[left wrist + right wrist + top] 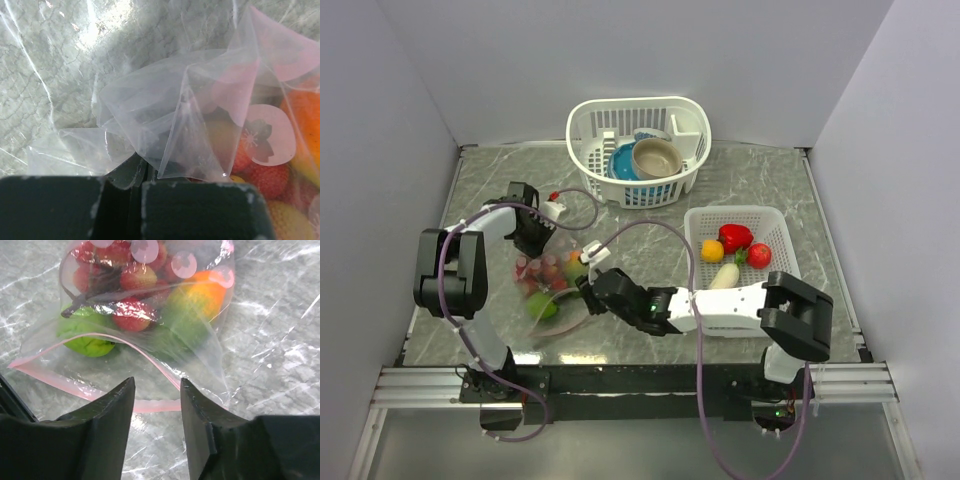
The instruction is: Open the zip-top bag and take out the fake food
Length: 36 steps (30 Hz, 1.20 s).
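Now | left gripper (142, 186) – pinched shut on far end of the zip-top bag (552, 285) | right gripper (157, 390) half open, empty | bag on the table (770, 180), fake food (131, 315) inside; pink zip strip (150, 406) crosswise just ahead of your right jaws – right arm nearer.

A clear floppy plastic zip-top bag (207, 357) is edged with a thin pink zip strip (155, 406) and printed with pale pink blossom discs (265, 135). Glossy plastic fake food (131, 315) in red, orange and green is seen through it. The table top (770, 180) is patterned as grey marble with white veins. At 12 o'clock, a blue bowl (620, 166) and a tan bowl (655, 157) are shown inside a white mesh plastic basket (585, 125). At 3 o'clock, a white mesh tray (786, 245) is dotted with red, orange and white plastic pieces (734, 237).
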Available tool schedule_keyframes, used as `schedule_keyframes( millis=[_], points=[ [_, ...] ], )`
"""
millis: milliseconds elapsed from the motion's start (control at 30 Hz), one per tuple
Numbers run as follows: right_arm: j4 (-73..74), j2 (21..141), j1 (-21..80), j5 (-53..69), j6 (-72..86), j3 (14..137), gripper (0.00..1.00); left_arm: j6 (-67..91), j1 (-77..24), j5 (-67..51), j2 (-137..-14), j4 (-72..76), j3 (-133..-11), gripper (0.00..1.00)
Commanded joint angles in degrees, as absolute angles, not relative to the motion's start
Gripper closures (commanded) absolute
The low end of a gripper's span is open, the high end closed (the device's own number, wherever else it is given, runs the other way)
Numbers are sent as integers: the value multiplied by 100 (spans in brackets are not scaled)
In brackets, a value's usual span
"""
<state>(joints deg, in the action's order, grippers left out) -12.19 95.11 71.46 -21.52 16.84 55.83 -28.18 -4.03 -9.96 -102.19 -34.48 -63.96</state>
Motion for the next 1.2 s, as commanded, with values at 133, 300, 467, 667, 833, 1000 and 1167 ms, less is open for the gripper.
schedule_keyframes(
  millis=[133,300,467,667,833,1000,1167],
  points=[
    [-1300,9958,7628,-2083,1565,6012,32,-2839,-343,-958,-10494,-3762,-6179,99],
    [-1583,10282,7822,-2056,1731,6081,34,-2883,-343,-967,-10591,-3788,-6258,99],
    [-1389,10792,7761,-2110,1881,6591,45,-2900,-343,-976,-10521,-3788,-6240,99],
    [-1380,10942,7682,-2091,1995,6697,51,-2962,-334,-949,-10459,-3797,-6196,99],
    [-1327,11197,7374,-3003,1970,6978,0,-3023,-334,-888,-10433,-3753,-6100,99],
    [-1090,11461,7076,-3673,1863,7470,0,-3138,-343,-940,-10441,-3858,-6135,99],
    [-1222,11601,6838,-3393,1846,7567,0,-3304,-343,-967,-10450,-3973,-6144,99]
  ],
)
